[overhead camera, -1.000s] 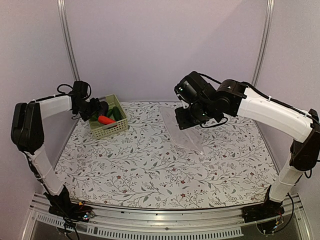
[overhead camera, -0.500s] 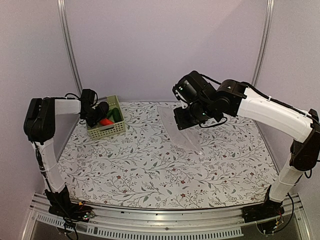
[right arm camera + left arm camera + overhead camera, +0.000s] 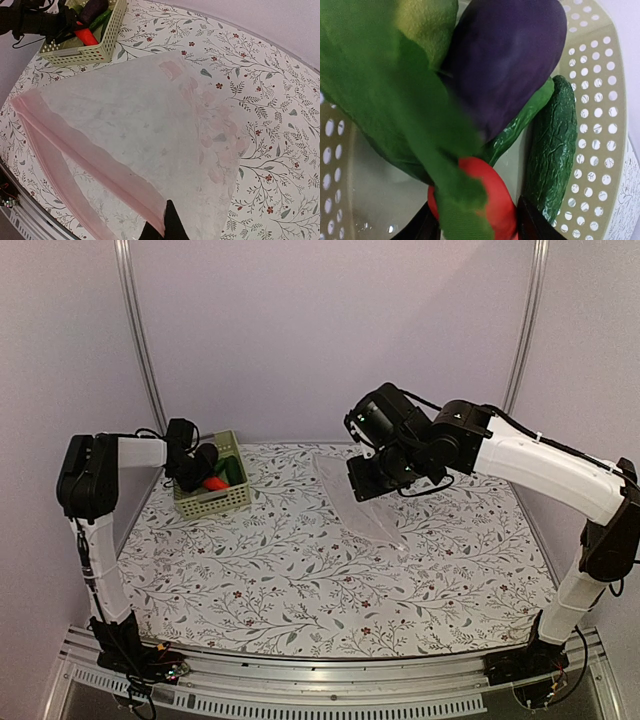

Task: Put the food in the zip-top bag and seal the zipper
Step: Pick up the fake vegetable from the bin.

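The food lies in a pale green basket [image 3: 600, 100]: a dark purple eggplant [image 3: 505, 60], a bumpy green cucumber [image 3: 552, 150], leafy green pieces [image 3: 395, 100] and a red-orange carrot-like piece [image 3: 492, 195]. My left gripper [image 3: 477, 225] reaches into the basket [image 3: 215, 502], its two fingers pressed against either side of the red-orange piece. My right gripper [image 3: 167, 225] is shut on the pink zipper [image 3: 90, 155] edge of the clear zip-top bag [image 3: 150, 115]. It holds the mouth raised while the rest of the bag [image 3: 370, 510] trails onto the table. The mouth gapes open.
The basket stands at the back left of the floral tablecloth [image 3: 300, 580], close to the left frame post [image 3: 140, 340]. The lilac back wall rises just behind. My left arm [image 3: 35, 22] shows beside the basket [image 3: 95, 50] in the right wrist view.
My left gripper has dropped further into the basket and its fingers have narrowed around the red-orange piece. The right gripper has held the bag nearly still.
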You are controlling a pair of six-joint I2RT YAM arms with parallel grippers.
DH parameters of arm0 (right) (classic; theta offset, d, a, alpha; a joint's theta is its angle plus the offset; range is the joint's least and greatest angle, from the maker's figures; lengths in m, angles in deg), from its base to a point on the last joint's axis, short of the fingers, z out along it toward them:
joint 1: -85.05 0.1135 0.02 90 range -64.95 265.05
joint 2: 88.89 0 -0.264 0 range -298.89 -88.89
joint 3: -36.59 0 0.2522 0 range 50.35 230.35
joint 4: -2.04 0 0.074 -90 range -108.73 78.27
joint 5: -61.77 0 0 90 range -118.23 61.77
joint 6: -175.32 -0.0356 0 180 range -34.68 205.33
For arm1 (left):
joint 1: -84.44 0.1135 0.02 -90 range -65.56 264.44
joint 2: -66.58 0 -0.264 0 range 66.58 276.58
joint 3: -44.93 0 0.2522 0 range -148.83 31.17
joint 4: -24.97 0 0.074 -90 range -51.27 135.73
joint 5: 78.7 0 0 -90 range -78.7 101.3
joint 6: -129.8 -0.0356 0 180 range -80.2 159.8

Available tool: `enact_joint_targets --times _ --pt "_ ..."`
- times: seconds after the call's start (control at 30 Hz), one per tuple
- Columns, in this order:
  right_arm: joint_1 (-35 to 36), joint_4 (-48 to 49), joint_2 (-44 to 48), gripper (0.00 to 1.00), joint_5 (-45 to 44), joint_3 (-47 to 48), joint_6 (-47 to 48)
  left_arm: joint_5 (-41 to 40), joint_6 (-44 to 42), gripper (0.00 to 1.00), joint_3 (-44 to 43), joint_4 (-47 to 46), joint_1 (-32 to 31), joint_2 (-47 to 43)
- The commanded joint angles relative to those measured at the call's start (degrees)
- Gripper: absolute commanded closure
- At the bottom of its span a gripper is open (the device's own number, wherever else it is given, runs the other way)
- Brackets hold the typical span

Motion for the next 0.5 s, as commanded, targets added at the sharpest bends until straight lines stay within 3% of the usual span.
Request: enact_joint_targets --times 0.0,0.13,0.47 --pt "0.0 0.7 2.2 1.0 0.1 -0.8 0.4 0.2 -0.5 0.57 0.3 -0.3 0.2 -0.9" --pt "0.0 0.8 2.4 1.0 0.2 -0.8 0.5 -1.5 -0.9 0.62 3.4 -3.1 0.2 -6.3" --pt "0.0 1.2 2.6 1.0 0.5 -0.1 1.0 -1.8 -4.3 0.62 10.4 -11.9 -0.8 -25.0"
